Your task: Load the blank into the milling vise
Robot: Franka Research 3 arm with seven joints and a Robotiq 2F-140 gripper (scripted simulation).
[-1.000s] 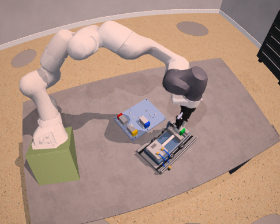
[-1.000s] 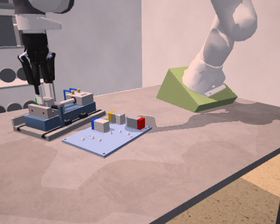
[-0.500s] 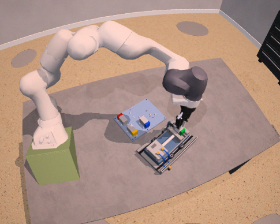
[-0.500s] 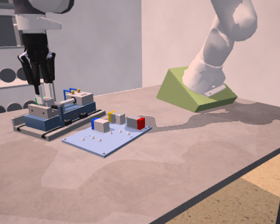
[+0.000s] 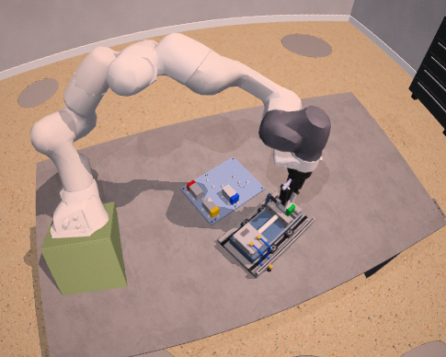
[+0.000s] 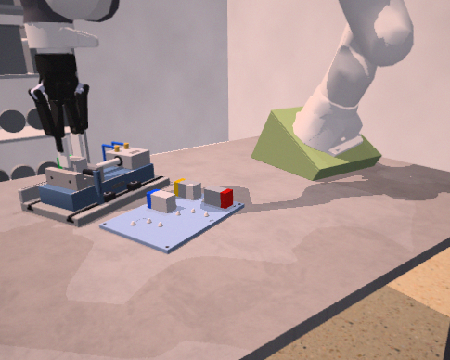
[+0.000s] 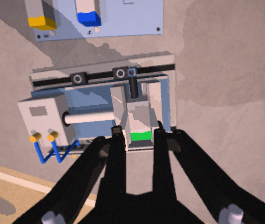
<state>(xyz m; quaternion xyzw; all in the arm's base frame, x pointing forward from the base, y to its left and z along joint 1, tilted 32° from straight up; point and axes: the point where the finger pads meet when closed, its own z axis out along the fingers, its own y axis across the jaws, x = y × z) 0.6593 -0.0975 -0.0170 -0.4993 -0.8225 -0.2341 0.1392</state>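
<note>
The blank with the green end [image 5: 291, 210] [image 7: 141, 135] lies between the vise jaws, green end away from the work stop [image 7: 134, 87]. Its grey end is close to the stop; whether they touch is not clear. My gripper [image 6: 70, 153] [image 7: 139, 117] points down, shut on this blank near the green end. The fixed jaw [image 6: 64, 180] [image 7: 154, 102] is on one side, the moving jaw [image 7: 117, 102] on the other. In the exterior view the blank shows above the fixed jaw. Its underside, the low bars and any small side gaps are hidden.
The infeed plate [image 5: 220, 173] [image 6: 171, 237] [image 7: 123, 27] carries the red-ended blank [image 5: 196, 190] [image 6: 214, 197], yellow-ended blank [image 5: 211, 207] [image 7: 41, 20] and blue-ended blank [image 5: 229, 192] [image 6: 162, 201]. The hosed block [image 5: 248, 240] [image 7: 45, 120] stands at the vise's other end.
</note>
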